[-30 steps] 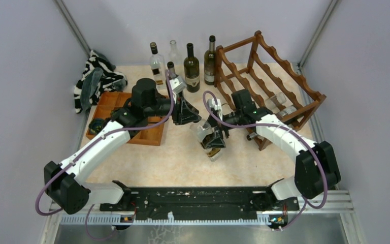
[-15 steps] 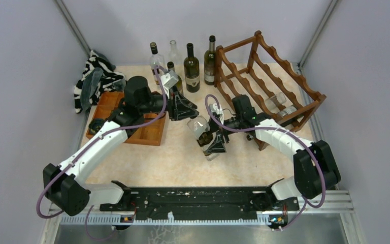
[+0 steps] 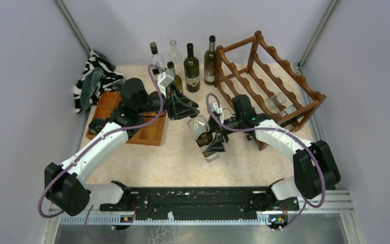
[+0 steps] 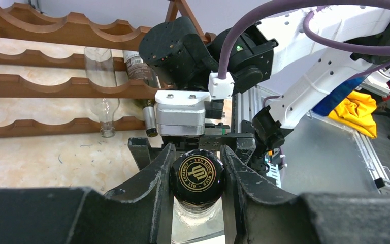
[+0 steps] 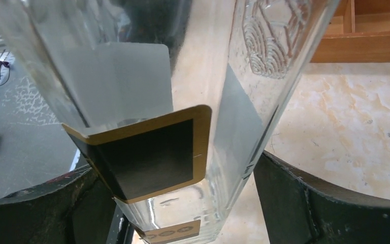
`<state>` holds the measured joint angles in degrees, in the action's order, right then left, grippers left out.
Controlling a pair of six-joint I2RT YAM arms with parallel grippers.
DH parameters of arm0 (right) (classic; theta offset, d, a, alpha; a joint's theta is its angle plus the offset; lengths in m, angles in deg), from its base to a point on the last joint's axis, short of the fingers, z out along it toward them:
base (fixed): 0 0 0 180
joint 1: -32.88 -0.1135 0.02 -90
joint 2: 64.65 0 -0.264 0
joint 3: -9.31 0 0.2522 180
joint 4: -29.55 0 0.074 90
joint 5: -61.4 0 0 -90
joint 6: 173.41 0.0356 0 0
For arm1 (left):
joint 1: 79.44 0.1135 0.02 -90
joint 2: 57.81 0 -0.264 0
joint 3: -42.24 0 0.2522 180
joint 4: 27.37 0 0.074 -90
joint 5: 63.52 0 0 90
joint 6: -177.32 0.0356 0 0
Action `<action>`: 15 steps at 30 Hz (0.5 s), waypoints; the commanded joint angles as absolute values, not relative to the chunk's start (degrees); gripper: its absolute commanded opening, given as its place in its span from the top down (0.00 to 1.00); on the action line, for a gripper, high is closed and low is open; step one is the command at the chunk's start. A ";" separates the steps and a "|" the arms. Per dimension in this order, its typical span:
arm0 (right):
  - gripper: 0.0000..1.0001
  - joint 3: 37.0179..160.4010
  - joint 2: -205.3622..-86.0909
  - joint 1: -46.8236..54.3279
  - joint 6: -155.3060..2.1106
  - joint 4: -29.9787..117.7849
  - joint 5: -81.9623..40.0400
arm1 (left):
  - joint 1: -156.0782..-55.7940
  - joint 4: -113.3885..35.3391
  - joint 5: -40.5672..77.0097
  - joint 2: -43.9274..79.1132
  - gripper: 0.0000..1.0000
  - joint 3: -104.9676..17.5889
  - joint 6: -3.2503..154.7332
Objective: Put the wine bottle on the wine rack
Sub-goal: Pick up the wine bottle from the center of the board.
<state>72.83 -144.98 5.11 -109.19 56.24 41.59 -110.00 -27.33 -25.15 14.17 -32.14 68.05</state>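
The wine bottle (image 3: 201, 130) is clear, square-sided glass with a black and gold label (image 5: 147, 157). It hangs tilted over the table's middle. My left gripper (image 3: 187, 109) is shut on its black cap (image 4: 198, 175), a finger pressing each side. Lower down, my right gripper (image 3: 214, 144) straddles the bottle's body (image 5: 193, 76) and stands open. Bare table shows between the glass and its right finger (image 5: 325, 203). The wine rack (image 3: 284, 66) stands at the back right, close behind my right arm, and its wavy rails (image 4: 56, 86) show in the left wrist view.
Two bottles (image 3: 279, 104) lie in the rack's lower tier. Several upright bottles (image 3: 191, 66) stand along the back wall. An orange-brown compartment tray (image 3: 150, 133) lies at the left under my left arm, with a zebra-striped cloth (image 3: 95, 79) behind it.
My left gripper has risen a little with the cap, and the bottle has followed it. The right gripper has shifted slightly down along the bottle's body.
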 commanded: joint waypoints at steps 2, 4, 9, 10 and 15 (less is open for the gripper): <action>0.14 73.00 -144.07 4.16 -109.25 53.85 43.89 | -109.08 -17.51 -27.03 12.28 1.00 -32.28 64.15; 0.21 73.21 -143.96 4.15 -109.33 54.06 44.40 | -108.83 -17.23 -26.92 12.39 1.00 -32.05 64.03; 0.66 74.32 -143.93 4.18 -110.41 55.70 45.19 | -108.12 -17.07 -26.47 12.57 1.00 -31.02 63.94; 0.72 74.58 -143.87 4.16 -110.75 56.22 45.01 | -108.03 -17.08 -26.28 12.59 1.00 -30.71 63.94; 0.99 76.25 -143.76 4.14 -113.33 60.26 42.61 | -107.13 -17.52 -25.93 12.81 1.00 -29.05 63.90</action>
